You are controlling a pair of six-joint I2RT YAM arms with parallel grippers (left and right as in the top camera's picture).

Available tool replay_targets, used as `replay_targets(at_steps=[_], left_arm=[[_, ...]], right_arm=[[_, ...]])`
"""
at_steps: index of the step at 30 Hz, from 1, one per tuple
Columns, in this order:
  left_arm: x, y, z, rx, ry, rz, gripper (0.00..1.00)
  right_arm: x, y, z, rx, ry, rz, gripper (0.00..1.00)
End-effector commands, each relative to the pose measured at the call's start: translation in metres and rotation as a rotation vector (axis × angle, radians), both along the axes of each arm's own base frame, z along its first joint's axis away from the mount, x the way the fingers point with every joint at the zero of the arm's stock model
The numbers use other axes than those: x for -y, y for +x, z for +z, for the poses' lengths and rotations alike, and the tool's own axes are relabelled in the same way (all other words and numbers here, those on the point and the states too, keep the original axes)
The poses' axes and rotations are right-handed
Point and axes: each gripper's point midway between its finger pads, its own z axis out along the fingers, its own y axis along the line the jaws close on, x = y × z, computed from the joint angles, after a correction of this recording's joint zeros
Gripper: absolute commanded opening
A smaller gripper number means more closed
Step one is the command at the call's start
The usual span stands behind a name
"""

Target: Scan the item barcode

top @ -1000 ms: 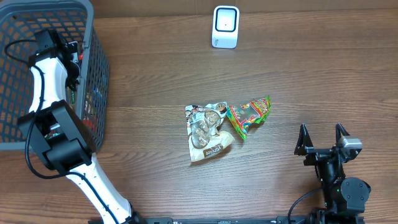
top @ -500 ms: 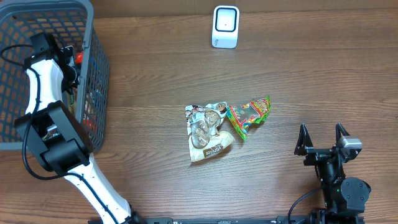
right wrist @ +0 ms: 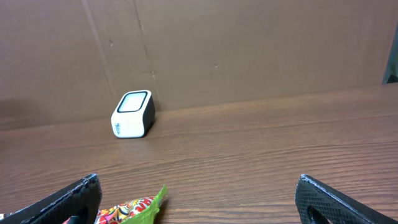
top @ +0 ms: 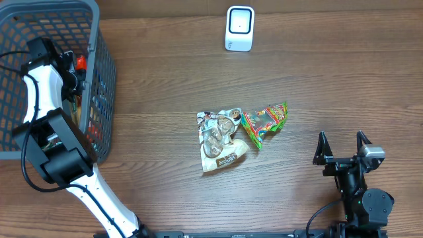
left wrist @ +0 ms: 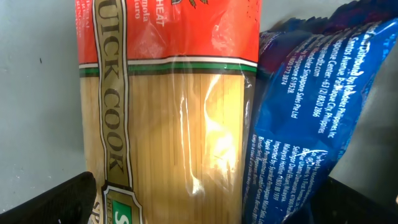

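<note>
Jaws of the left gripper (left wrist: 211, 208) stand wide open and empty, their dark tips just showing at the bottom corners of the left wrist view. Close in front of them is a long spaghetti packet (left wrist: 168, 124) in clear film with a red top, and a crinkled blue packet (left wrist: 311, 124) presses against its right side. Both lie inside the grey mesh basket (top: 106, 79) at the far left of the desk (top: 330, 79). The right gripper (top: 342, 149) is held raised at the near right edge, its jaws equally wide and empty. At mid-desk a pale pouch (top: 220, 140) touches a bright green and red packet (top: 266, 121). The white scanner (top: 239, 28) stands at the far edge, well apart from the basket. The spaghetti looks like the item to be picked. Because the two packets touch, the jaws might close on both, or slip on the slick film. No barcode shows in any view, so the wrong face could be offered to the scanner. Only the left wrist view shows the basket's contents, which the arm and mesh hide from overhead. Only the overhead view shows the whole layout. The right wrist view shows the scanner from in front.
</note>
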Motion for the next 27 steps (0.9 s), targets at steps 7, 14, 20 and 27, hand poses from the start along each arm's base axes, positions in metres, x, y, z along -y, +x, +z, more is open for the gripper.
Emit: replay_targets(at_steps=[7, 14, 20, 27], left_arm=[[-0.003, 0.001, 0.043, 0.061, -0.008, 0.021, 0.99], [0.003, -0.016, 0.067, 0.042, -0.02, 0.064, 0.93], [0.001, -0.02, 0.094, 0.084, 0.011, 0.086, 0.93], [-0.016, -0.033, 0.094, 0.052, 0.054, 0.128, 0.94]], right_arm=[[0.002, 0.0, -0.002, 0.003, -0.003, -0.012, 1.0], [0.002, 0.0, -0.002, 0.003, -0.004, -0.012, 1.0], [0.002, 0.0, -0.002, 0.003, -0.003, -0.012, 1.0], [0.002, 0.0, -0.002, 0.003, -0.003, -0.012, 1.0]])
